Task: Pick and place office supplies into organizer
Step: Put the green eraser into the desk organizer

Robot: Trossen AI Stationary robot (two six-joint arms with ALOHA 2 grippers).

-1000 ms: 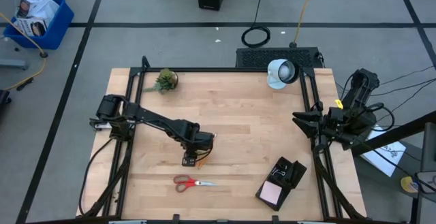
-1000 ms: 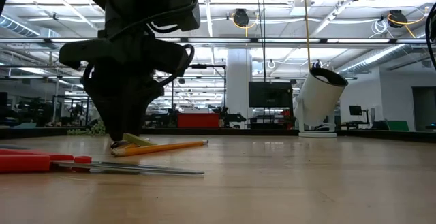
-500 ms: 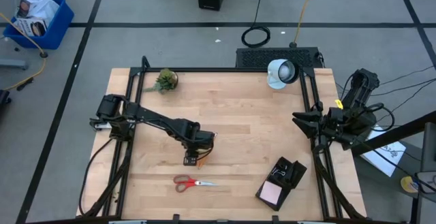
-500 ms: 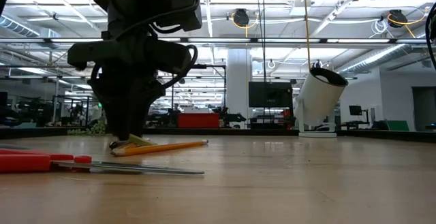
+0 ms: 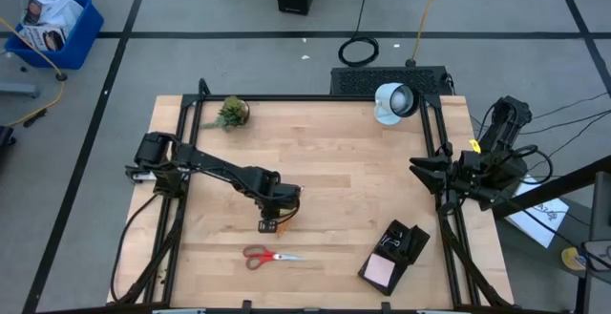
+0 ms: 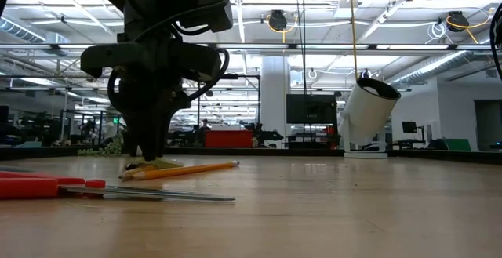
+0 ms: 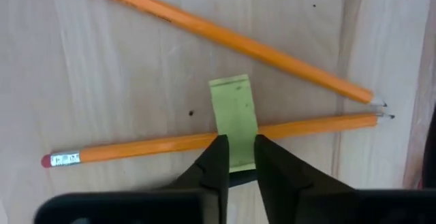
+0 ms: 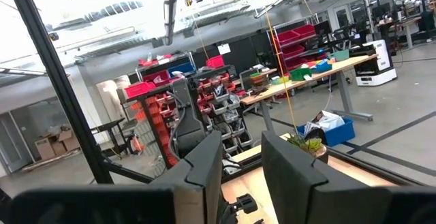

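Two orange-yellow pencils (image 7: 225,33) (image 7: 136,147) lie on the wooden table, and a small green paper slip (image 7: 233,105) rests across the lower one. My left gripper (image 7: 237,149) (image 5: 269,224) stands over them, pointing down, shut on the slip. Red-handled scissors (image 5: 267,255) lie nearer the front edge. The black organizer (image 5: 406,240) sits at the front right with a pink sticky-note pad (image 5: 380,272) in it. My right gripper (image 8: 238,163) waits at the table's right edge, raised, open and with nothing between its fingers. My left gripper pinches the green slip by its two long edges (image 7: 238,132), at the end nearer the wrist, between its two fingers. The fingers come from above, pointing down, one on each side of the slip. The slip lies flat across the lower pencil on the table.
A small green potted plant (image 5: 231,112) stands at the far left corner and a round white lamp (image 5: 393,101) at the far right. A black box with cables (image 5: 387,77) sits behind the table. Bare wood lies between the pencils and the organizer.
My left gripper has stayed in place over the pencils and has shut its fingers from wide apart onto the green slip. In the low view the slip's raised end has sunk lower.
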